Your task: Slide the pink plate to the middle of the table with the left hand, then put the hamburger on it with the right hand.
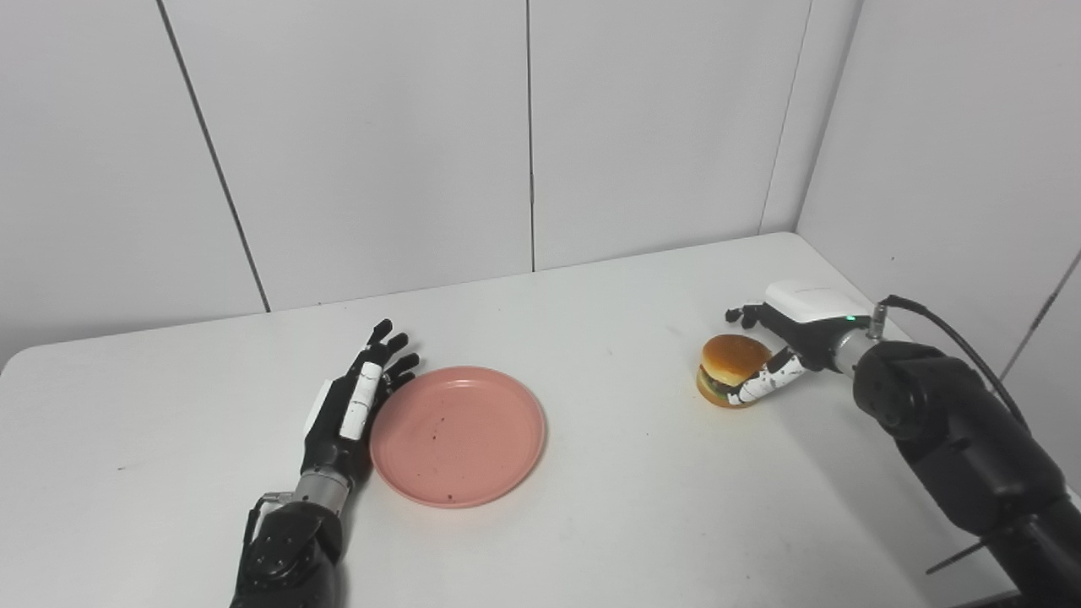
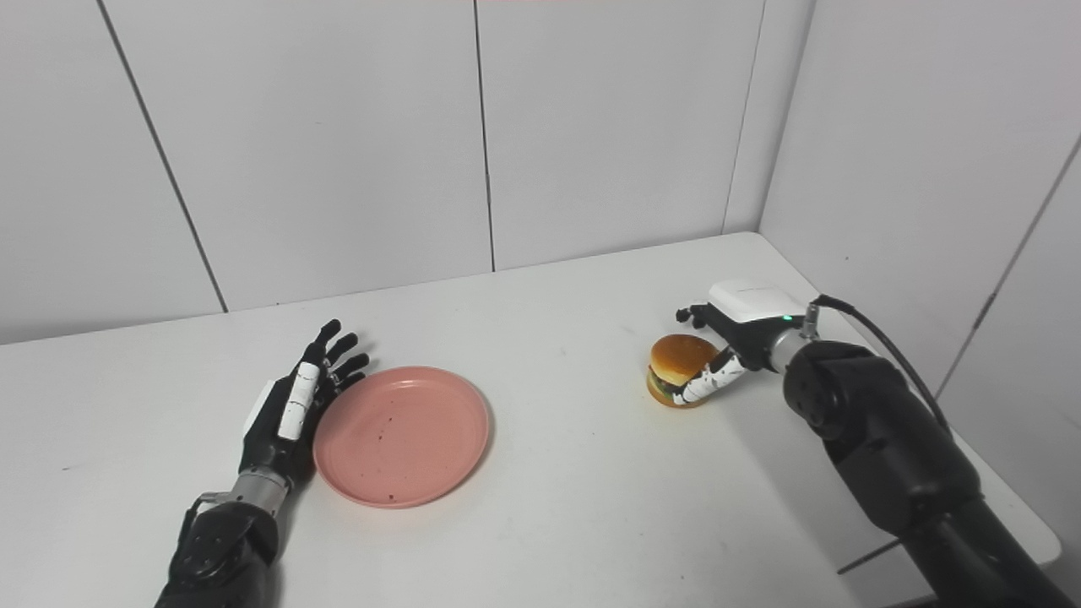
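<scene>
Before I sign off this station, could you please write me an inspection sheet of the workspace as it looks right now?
Surface: white table, a few small dark marks on it.
Job's things: pink plate flat on the table, left of centre, nothing on it but dark specks; hamburger upright on the table at the right.
Clutter: nothing seen.
Hands: left hand open, fingers straight, side against the plate's left rim; right hand around the hamburger, thumb on its near side, fingers behind it; whether it grips firmly cannot be told.
Cables: black cable arching from the right wrist back along the forearm.
Surroundings: plain white wall panels behind and to the right.
</scene>
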`<state>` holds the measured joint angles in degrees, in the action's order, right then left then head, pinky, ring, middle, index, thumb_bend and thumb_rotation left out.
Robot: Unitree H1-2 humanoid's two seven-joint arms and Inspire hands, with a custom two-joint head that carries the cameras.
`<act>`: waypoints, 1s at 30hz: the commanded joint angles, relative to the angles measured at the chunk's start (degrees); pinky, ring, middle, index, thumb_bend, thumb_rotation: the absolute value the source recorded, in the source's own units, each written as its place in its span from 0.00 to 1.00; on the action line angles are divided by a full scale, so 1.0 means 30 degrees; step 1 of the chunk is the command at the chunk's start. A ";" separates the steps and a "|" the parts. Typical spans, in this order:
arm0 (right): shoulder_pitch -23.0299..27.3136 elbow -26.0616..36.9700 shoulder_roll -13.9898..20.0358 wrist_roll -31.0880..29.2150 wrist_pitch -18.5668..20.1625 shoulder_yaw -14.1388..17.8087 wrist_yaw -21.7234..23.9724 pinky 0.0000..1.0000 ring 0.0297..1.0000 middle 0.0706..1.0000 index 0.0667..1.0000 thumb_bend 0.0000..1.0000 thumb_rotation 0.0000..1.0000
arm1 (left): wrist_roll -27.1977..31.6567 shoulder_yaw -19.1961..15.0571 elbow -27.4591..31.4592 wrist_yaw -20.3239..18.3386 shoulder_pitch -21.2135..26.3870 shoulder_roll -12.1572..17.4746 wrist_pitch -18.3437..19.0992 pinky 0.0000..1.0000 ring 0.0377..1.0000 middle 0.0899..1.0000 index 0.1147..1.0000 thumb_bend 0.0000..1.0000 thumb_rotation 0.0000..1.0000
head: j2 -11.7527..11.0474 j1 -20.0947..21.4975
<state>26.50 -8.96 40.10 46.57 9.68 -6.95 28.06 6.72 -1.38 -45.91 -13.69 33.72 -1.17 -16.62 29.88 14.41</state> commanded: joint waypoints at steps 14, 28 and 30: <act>0.1144 -0.0326 0.0474 -0.0642 0.0322 -0.0313 -0.0803 0.49 0.56 0.62 0.75 0.97 0.47 | 0.0123 0.0031 -0.0041 0.0085 -0.1345 -0.0242 0.0282 0.87 0.86 0.93 0.94 0.84 0.87 | 0.0249 -0.0163; 0.1497 -0.0345 0.0476 -0.2147 0.0512 -0.0442 -0.0191 0.45 0.49 0.52 0.60 0.93 0.44 | 0.0138 -0.0031 -0.0150 0.0132 -0.1348 -0.0306 0.0281 0.86 0.86 0.93 0.93 0.84 0.86 | 0.0280 -0.0186; 0.1469 -0.0249 0.0457 -0.2195 0.0534 -0.0429 -0.0263 0.47 0.51 0.54 0.59 0.92 0.43 | 0.0125 -0.0020 -0.0165 0.0123 -0.1352 -0.0294 0.0254 0.86 0.86 0.93 0.93 0.85 0.86 | 0.0302 -0.0216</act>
<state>27.58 -11.23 40.00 40.37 10.46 -8.86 28.28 6.72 -1.49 -44.42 -13.56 32.92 -1.36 -15.51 30.76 13.80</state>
